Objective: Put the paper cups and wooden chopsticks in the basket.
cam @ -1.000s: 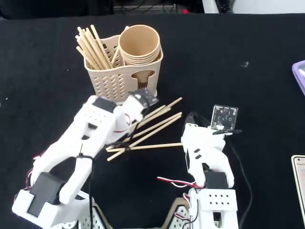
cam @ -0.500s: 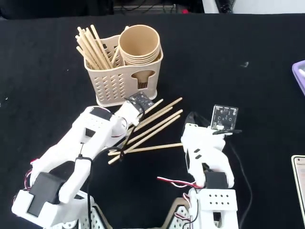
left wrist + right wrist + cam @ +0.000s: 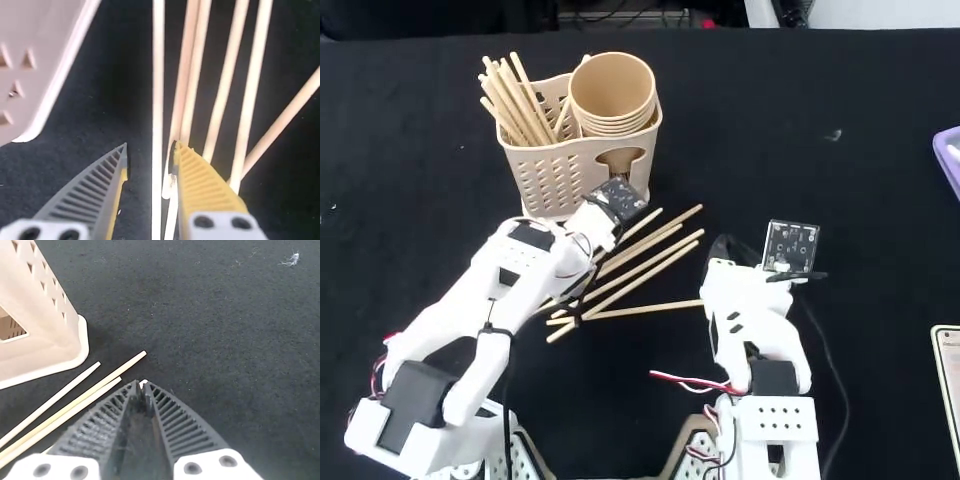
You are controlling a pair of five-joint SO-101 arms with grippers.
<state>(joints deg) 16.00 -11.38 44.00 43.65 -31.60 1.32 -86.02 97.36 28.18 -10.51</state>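
Loose wooden chopsticks (image 3: 645,262): fanned flat on the table (image 3: 800,130), long axes running near-left to far-right, just near of the basket (image 3: 555,175), which holds the stacked paper cups (image 3: 612,95) and more sticks. Left gripper (image 3: 150,147): jaws apart, low over the fan, one chopstick (image 3: 158,75) running lengthwise between them, the basket wall close on the far side. Right gripper (image 3: 140,386): closed, empty, by the fan's right ends, with bare table beyond to the right and far.

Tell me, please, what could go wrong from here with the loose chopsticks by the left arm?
1. The left gripper has its jaws open around one chopstick, with others packed close beside it; closing may pinch two or scatter them.
2. The basket is very near, so a lifted stick might knock it.
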